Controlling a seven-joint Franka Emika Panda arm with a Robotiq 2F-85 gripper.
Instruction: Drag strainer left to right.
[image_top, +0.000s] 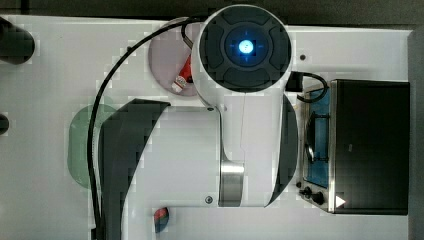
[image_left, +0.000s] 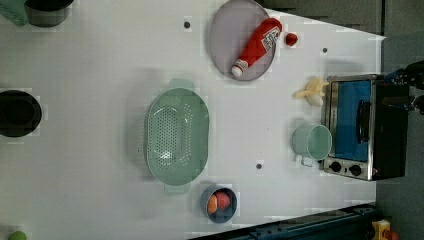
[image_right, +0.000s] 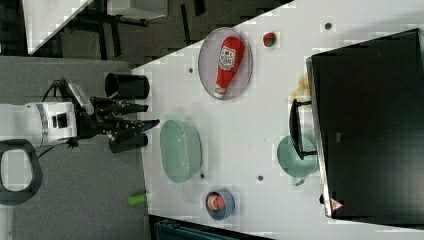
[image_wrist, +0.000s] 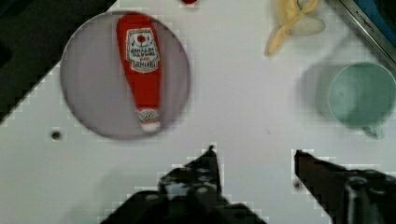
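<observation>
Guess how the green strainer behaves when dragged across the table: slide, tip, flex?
The strainer looks like thin perforated plastic, so probably light and easy to slide. Its wide oval bowl sits low, so tipping seems unlikely. Pushed off-centre on the smooth white table, it may swivel.

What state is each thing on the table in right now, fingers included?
strainer: upright on the table, empty, untouched
gripper: fingers open, holding nothing
ketchup bottle: lying on its side on the grey plate
mug: upright, empty
toaster oven: door shut
blue bowl: upright, holding small red and orange items
banana: lying on the table beside the oven
</observation>
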